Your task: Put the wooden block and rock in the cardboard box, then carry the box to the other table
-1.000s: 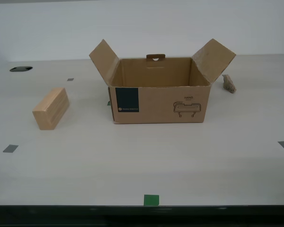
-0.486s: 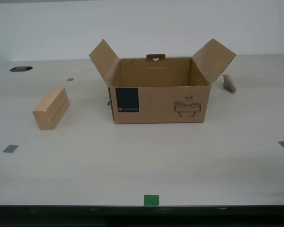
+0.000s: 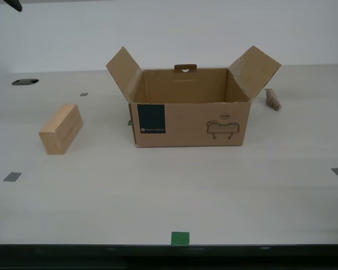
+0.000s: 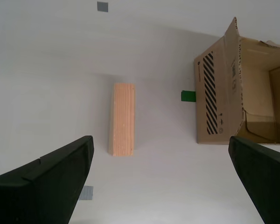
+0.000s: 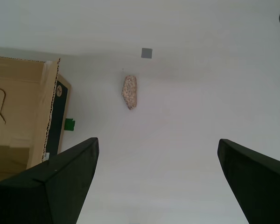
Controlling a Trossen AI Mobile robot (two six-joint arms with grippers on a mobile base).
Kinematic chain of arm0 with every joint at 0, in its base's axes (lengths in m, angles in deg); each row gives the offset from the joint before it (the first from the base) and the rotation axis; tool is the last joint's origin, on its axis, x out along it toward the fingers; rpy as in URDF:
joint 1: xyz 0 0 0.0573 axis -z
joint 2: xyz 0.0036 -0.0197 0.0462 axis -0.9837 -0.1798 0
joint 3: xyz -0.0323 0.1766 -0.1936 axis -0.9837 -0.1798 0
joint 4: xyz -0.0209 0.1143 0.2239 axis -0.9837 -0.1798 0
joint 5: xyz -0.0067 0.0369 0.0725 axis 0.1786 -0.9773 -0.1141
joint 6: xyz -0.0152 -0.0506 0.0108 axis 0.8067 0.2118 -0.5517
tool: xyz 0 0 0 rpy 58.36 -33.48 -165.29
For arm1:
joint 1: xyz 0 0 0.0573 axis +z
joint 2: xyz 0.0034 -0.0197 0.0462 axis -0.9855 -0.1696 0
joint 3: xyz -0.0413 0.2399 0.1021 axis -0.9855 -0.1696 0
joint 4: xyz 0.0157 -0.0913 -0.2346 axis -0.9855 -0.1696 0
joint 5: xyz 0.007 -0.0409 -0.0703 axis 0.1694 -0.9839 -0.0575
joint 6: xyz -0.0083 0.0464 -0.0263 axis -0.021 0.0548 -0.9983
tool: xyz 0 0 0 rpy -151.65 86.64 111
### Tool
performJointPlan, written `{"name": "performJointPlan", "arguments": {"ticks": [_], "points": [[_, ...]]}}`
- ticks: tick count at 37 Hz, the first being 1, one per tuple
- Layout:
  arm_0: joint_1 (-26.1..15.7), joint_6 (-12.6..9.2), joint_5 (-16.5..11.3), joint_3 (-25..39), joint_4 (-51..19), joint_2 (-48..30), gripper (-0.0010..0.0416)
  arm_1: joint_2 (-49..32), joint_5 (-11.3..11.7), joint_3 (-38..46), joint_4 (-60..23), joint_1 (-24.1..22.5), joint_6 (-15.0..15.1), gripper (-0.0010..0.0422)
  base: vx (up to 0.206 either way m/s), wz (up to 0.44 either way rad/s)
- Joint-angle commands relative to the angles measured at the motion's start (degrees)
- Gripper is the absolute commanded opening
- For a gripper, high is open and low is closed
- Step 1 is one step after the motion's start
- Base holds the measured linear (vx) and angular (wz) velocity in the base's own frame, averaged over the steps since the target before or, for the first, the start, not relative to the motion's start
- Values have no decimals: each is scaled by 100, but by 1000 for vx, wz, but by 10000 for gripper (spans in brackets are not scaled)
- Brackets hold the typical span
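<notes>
Second gripper (image 4: 161, 186) spread wide and empty, high above the table (image 3: 169, 191), with the block (image 4: 122, 119) lying flat between and beyond its fingers (image 4: 51, 186), well apart from them. First gripper (image 5: 156, 182) likewise wide and empty, hovering with the rock (image 5: 130, 92) beyond its fingers (image 5: 56, 182), untouched. Box (image 3: 190, 109) upright at mid-table, side flaps splayed outward, blue label and line drawing on its near wall, handle tab at its far rim. Block (image 3: 61, 128) on the exterior view's left, clear of the box; rock (image 3: 272, 99) on that view's right, near the raised flap. Surface pale, with a dark front edge, grey tape squares (image 3: 12, 176) and green squares (image 3: 179, 238); dark oval opening (image 3: 25, 82) near the back; plain white wall behind. Interior of box empty as far as visible. Dark tip (image 3: 13, 4) at the exterior view's upper left corner, cut off, identity unclear. Both grippers cut off in their wrist views, only the fingers showing.
</notes>
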Motion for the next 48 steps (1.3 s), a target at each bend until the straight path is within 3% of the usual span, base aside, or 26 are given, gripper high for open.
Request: {"name": "performJointPlan", "arguments": {"ticks": [1, 9, 15, 19, 27, 36, 48], "points": [[-4, -13, -31, 20, 122, -151, 354, -2, 7, -286, 214, 0, -7, 396, 0, 0], [-7, -15, -170, 72, 223, -566, 354, -549, 155, -468, 334, 0, -4, 396, 0, 0], [-11, -15, -197, 70, 356, -798, 355, -1143, 157, -468, 376, 0, 83, 396, 0, 0], [-13, -20, -400, 83, 516, -931, 353, -1458, 157, -468, 380, 0, 125, 396, 0, 0], [-15, -37, -433, 313, 514, -1279, 350, -1899, 160, -459, 529, 0, 151, 396, 0, 0], [-26, -50, -433, 833, 369, -1805, 351, -2188, 177, -461, 656, -2, 149, 396, 0, 0], [-42, -68, -507, 1980, -129, -2706, 351, -2243, 192, -461, 787, -4, 149, 396, 0, 0]]}}
